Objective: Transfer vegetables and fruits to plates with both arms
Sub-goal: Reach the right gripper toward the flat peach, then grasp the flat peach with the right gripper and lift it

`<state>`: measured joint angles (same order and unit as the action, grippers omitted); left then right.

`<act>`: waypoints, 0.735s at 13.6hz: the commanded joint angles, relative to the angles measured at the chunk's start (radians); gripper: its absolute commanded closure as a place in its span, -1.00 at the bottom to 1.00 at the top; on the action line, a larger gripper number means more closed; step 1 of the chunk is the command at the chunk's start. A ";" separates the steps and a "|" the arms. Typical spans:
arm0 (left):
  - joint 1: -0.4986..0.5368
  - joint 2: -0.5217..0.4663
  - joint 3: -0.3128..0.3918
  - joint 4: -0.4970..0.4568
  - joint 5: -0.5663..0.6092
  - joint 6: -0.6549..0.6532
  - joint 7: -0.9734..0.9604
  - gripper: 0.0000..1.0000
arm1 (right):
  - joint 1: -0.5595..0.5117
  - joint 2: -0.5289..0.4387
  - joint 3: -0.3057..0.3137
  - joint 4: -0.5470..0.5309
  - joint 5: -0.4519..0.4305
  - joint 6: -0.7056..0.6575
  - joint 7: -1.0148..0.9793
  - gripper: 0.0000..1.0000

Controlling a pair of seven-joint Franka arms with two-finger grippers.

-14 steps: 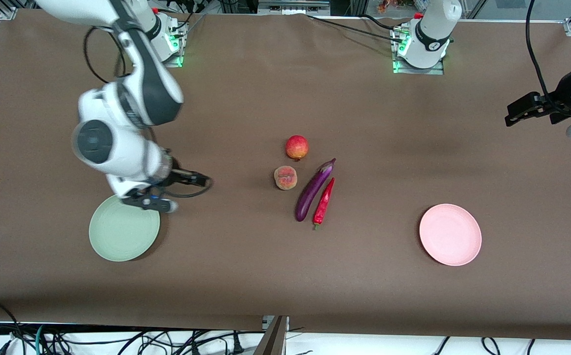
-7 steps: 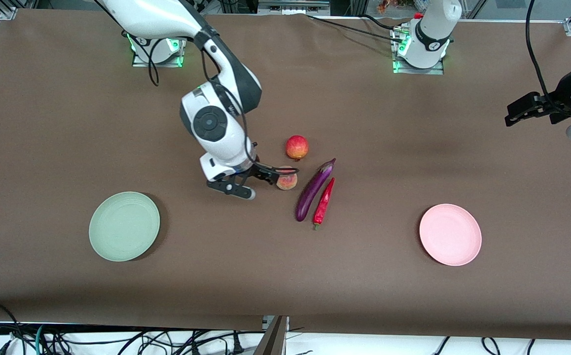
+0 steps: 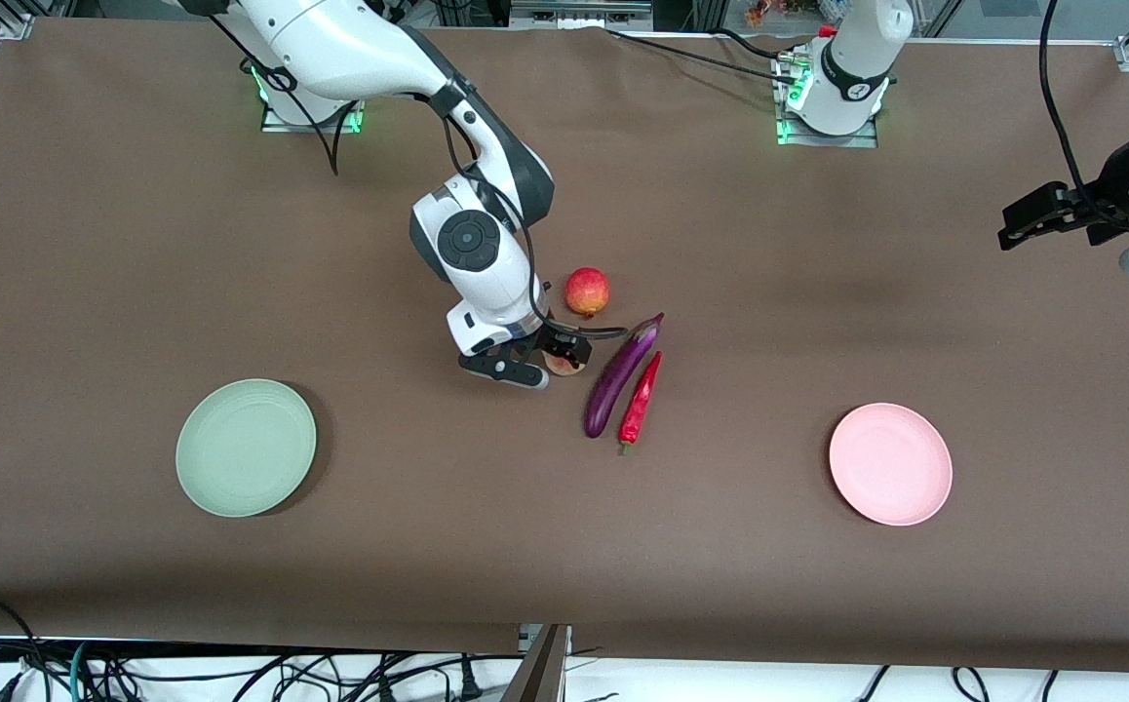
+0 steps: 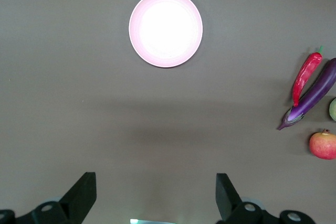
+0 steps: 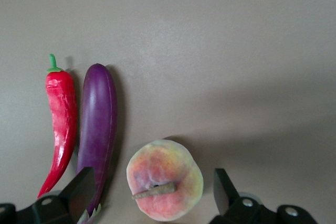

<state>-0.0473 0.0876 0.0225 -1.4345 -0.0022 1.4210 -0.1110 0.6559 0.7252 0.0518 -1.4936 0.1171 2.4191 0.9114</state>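
Observation:
My right gripper (image 3: 559,352) is open and hangs low over the orange-pink peach (image 3: 561,367). In the right wrist view the peach (image 5: 164,179) sits between the two spread fingers (image 5: 80,188), not touched. The purple eggplant (image 3: 619,376) and the red chili (image 3: 641,398) lie side by side next to the peach, on the side toward the left arm's end. The red-pink round fruit (image 3: 587,291) lies farther from the front camera than the peach. My left gripper (image 3: 1018,222) is open and empty, and waits in the air at the left arm's end of the table.
The pale green plate (image 3: 246,447) lies toward the right arm's end and holds nothing. The pale pink plate (image 3: 889,464) lies toward the left arm's end, also bare, and shows in the left wrist view (image 4: 166,29). Brown table cover (image 3: 564,546) all round.
My right arm has swung from over the green plate across to the peach and now hangs over it. The left arm and all the produce have not moved.

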 commanded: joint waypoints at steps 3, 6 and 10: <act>0.006 0.000 -0.004 0.005 0.004 0.004 0.007 -1.00 | 0.030 0.042 -0.013 0.006 -0.017 0.054 0.038 -1.00; 0.006 0.000 -0.006 0.005 0.004 0.004 0.007 -1.00 | 0.036 0.065 -0.013 0.006 -0.059 0.078 0.038 -1.00; 0.007 0.000 -0.004 0.003 0.004 0.002 0.007 -1.00 | 0.044 0.092 -0.012 0.006 -0.063 0.112 0.040 -1.00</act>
<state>-0.0472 0.0877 0.0227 -1.4345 -0.0022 1.4210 -0.1110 0.6818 0.8058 0.0504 -1.4935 0.0686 2.5037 0.9275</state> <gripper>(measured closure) 0.000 0.000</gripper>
